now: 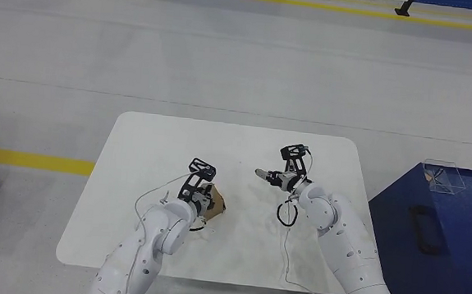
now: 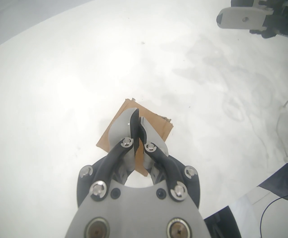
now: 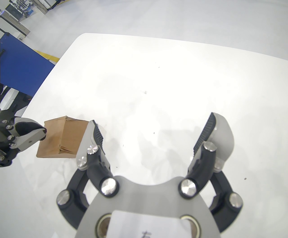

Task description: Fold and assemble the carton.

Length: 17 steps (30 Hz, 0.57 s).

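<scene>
A small brown carton (image 1: 214, 201) lies on the white table (image 1: 244, 143), partly folded, with creased and slightly torn edges. My left gripper (image 2: 137, 116) is shut, its fingers lying over the carton (image 2: 157, 126) with the tips touching it. I cannot tell whether a flap is pinched between them. From the right wrist view the left arm's fingertips (image 3: 33, 134) meet the carton (image 3: 65, 137) at its upper corner. My right gripper (image 3: 153, 119) is open with nothing between its fingers, a short way from the carton. In the top view my right gripper (image 1: 267, 175) is to the right of the carton.
A black cable loop (image 1: 287, 212) hangs by the right arm. A blue cabinet (image 1: 427, 234) with a clear plastic box (image 1: 444, 174) on it stands just off the table's right edge. White table surface stretches beyond both grippers.
</scene>
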{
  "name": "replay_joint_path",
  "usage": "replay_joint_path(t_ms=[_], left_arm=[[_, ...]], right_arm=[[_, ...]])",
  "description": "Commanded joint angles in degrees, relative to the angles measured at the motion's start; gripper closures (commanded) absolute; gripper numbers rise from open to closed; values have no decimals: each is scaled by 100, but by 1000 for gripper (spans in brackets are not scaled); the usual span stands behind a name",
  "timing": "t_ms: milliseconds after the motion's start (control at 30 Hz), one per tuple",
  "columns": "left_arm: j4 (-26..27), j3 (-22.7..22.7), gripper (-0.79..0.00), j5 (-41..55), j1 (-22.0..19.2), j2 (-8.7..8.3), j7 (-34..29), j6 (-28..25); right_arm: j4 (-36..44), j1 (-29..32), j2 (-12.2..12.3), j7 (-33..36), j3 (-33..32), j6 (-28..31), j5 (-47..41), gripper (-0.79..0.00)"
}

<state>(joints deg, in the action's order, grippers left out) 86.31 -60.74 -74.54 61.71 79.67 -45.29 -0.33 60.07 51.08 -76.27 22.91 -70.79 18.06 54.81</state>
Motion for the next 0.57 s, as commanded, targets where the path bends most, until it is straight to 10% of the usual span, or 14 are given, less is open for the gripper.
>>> replay_joint_path(t_ms=[0, 500, 533], left_arm=[[-97, 43, 0, -125, -49, 4, -58, 19], [1825, -484, 0, -436, 1082, -91, 3046, 130], [1825, -484, -773, -436, 1082, -91, 3046, 130]], right_arm=[[0, 0, 0, 0, 0, 0, 0, -785], [0, 0, 0, 0, 0, 0, 0, -785], [0, 0, 0, 0, 0, 0, 0, -785]])
